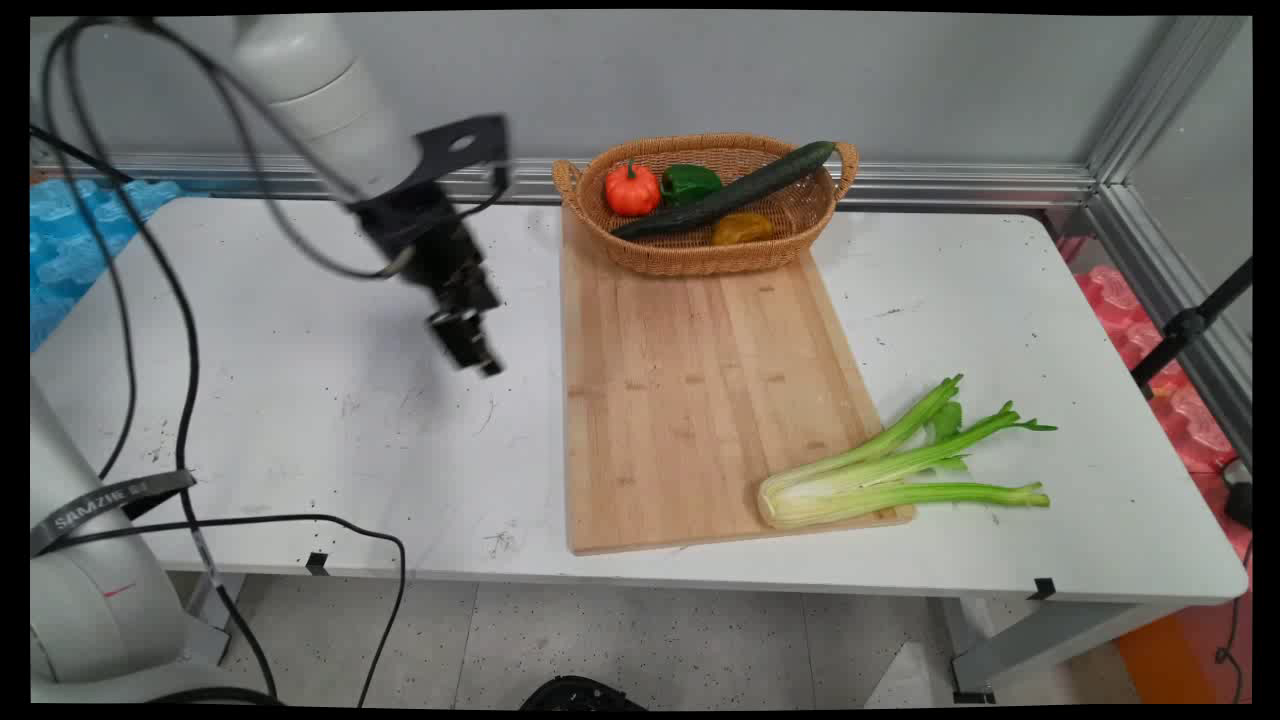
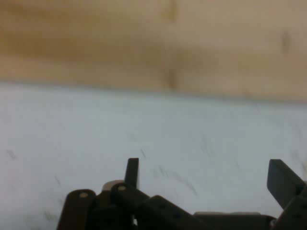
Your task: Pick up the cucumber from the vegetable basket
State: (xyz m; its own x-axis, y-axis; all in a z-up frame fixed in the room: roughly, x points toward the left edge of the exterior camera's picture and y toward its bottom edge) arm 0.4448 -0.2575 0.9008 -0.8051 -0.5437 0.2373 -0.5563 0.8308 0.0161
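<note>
The gripper's (image 2: 206,175) two fingers stand spread wide apart with nothing between them; in the hand view one finger (image 2: 132,171) rises at lower left and the other at lower right, with bare table showing in the gap. In the main view the gripper (image 1: 478,360) hangs over the white table (image 1: 330,420), left of the wooden cutting board (image 1: 690,390) and not touching it. The hand view shows the table surface below the fingers and the edge of the board (image 2: 153,43) across the top of the picture.

The board lies lengthwise from near to far at the middle of the table. At its far end stands an oval wicker basket (image 1: 700,255) with a handle at each end, resting partly on the board. In the basket lie a small orange pumpkin (image 1: 631,189) at the left, a green pepper (image 1: 689,182) just beside it, a long dark cucumber (image 1: 725,192) set slantwise with its far tip sticking out over the right rim, and a yellowish-orange pepper (image 1: 741,229) on the near side of the cucumber.

A bunch of celery (image 1: 890,465) lies at the board's near right corner, its pale root end on the wood and its green stalks reaching right onto the table.

Black cables (image 1: 185,400) hang from the arm at the left and trail over the table's near edge.
</note>
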